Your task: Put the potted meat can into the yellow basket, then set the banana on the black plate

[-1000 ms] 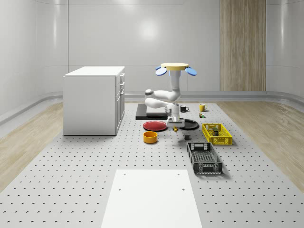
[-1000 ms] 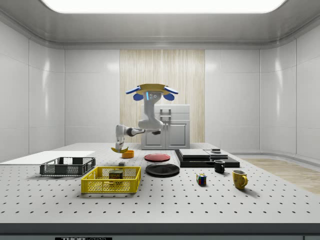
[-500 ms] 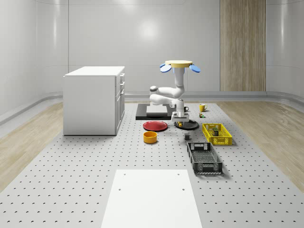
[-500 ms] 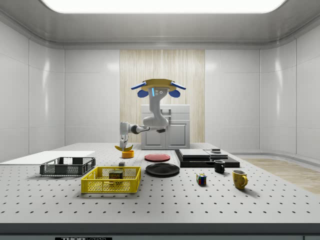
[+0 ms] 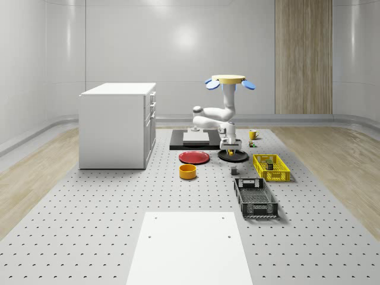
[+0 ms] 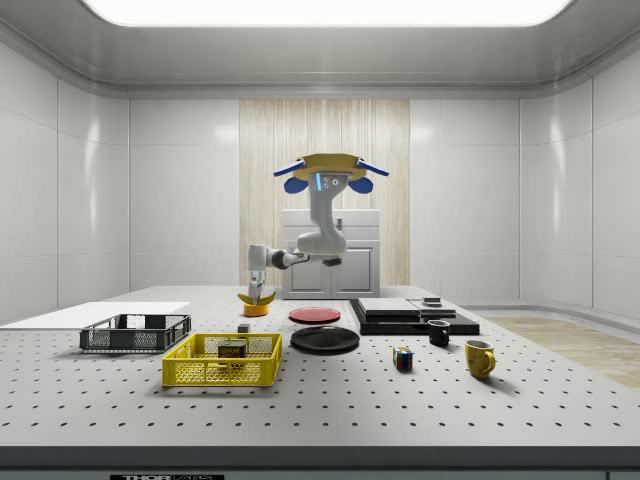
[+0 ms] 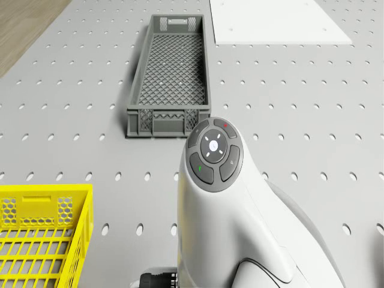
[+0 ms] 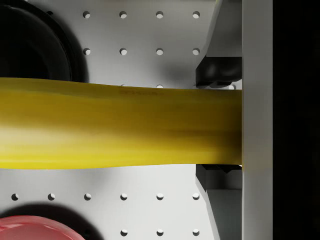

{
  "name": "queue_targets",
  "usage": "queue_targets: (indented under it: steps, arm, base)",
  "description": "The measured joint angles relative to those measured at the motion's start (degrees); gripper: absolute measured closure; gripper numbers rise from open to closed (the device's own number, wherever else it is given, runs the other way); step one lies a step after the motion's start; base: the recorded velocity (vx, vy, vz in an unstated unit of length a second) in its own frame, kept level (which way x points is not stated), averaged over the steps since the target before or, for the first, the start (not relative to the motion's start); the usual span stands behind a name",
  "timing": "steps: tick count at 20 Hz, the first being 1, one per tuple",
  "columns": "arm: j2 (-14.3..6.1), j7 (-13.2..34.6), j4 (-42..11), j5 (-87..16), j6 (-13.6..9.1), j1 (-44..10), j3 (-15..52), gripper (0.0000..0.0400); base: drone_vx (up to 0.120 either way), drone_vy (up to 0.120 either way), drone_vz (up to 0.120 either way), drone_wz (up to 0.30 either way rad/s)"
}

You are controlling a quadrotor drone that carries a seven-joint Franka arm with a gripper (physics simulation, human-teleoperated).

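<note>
Gripper (image 5: 230,146) clamped on the banana (image 5: 231,149), hanging in the air short of the black plate (image 5: 233,155). Vs a sec ago the drone (image 5: 230,81) and arm slid toward the whole-scene view's right, so the banana's now in the gap between the black and red plates (image 5: 195,157). Potted meat can (image 6: 233,350) already sits in the yellow basket (image 6: 222,361), so imo only moving the banana over the black plate, lowering + letting go is left.

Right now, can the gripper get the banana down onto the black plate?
No, not yet. The gripper holds the banana short of the black plate, with bare table below it.
</note>
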Motion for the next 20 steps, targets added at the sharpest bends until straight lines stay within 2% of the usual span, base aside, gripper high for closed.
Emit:
queue_targets:
  steps: [6,10,15,20]
  arm:
    - [-0.1,0.0,0.0,0.1,0.1,0.0,0.0,0.0198]
    - [-0.2,0.0,0.0,0.1,0.2,-0.1,0.0,0.0198]
    - [-0.3,0.1,0.0,0.1,0.3,-0.1,0.0,0.0198]
    - [-0.4,0.1,0.0,0.2,0.3,-0.1,0.0,0.0198]
  base:
    - [-0.12,0.12,0.0,0.0]
    - [-0.12,0.0,-0.01,0.0]
    - [-0.12,0.0,-0.12,0.0]
    - [-0.12,0.0,-0.024,0.0]
